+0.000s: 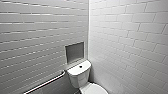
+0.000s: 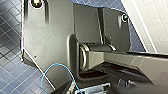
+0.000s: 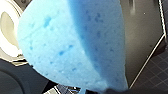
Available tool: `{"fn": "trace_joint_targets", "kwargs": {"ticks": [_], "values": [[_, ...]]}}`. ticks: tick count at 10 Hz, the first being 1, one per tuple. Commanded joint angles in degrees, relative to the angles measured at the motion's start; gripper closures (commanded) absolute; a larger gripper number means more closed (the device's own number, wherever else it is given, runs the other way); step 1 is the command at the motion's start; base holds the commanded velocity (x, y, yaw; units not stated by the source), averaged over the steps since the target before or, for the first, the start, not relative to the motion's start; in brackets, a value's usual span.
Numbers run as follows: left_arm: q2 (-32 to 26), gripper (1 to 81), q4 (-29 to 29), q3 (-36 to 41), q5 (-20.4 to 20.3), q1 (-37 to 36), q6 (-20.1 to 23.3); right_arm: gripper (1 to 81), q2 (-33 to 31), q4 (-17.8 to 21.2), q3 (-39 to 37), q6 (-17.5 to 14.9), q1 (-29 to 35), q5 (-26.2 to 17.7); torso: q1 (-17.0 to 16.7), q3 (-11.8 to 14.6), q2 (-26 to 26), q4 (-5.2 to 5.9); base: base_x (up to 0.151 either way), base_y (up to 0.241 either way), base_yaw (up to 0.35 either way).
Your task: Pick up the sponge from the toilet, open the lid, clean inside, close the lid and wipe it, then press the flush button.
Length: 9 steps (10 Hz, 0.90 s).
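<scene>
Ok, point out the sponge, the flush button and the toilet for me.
sponge [image 3: 70, 45]: right wrist view, middle of its blue face.
flush button [image 1: 80, 66]: head view, centre of the dark round button.
toilet [image 1: 79, 76]: head view, front wall of the white tank.

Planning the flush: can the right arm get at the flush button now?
Probably yes: the flush button lies bare on the tank top of the toilet, nothing above it, though that arm carries the sponge.

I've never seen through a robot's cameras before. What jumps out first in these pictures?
A bright blue porous sponge looms close before the right wrist camera. In the head view, a glossy white ceramic toilet stands in the corner of white-tiled walls, with a small dark round flush button on its tank top.
</scene>
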Motion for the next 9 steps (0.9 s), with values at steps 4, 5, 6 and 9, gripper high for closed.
{"fn": "trace_joint_targets", "kwargs": {"ticks": [4,5,6,9], "values": [[-0.8,1.0,-0.4,0.8,3.1,-2.5,0.1,81.1,-0.7,1.2,1.1,-0.2,1.8,-2.9,-0.2,0.0,-0.1,0.0,0.061,0.0,0.0],[-0.8,1.0,-0.4,0.8,3.1,-2.5,0.1,81.1,-0.8,1.2,1.0,-0.2,1.8,-2.9,-0.1,0.0,0.0,0.0,0.085,0.0,0.0],[-0.8,1.0,-0.4,0.8,3.1,-2.5,0.1,81.1,-0.8,1.2,1.0,-0.2,1.7,-2.9,-0.1,0.0,0.0,0.0,0.089,0.0,0.0],[-0.8,1.0,-0.4,0.8,3.0,-2.5,0.1,81.1,-1.0,1.1,0.9,-0.2,1.7,-2.9,-0.1,0.0,0.0,0.0,0.097,0.0,0.0]]}}
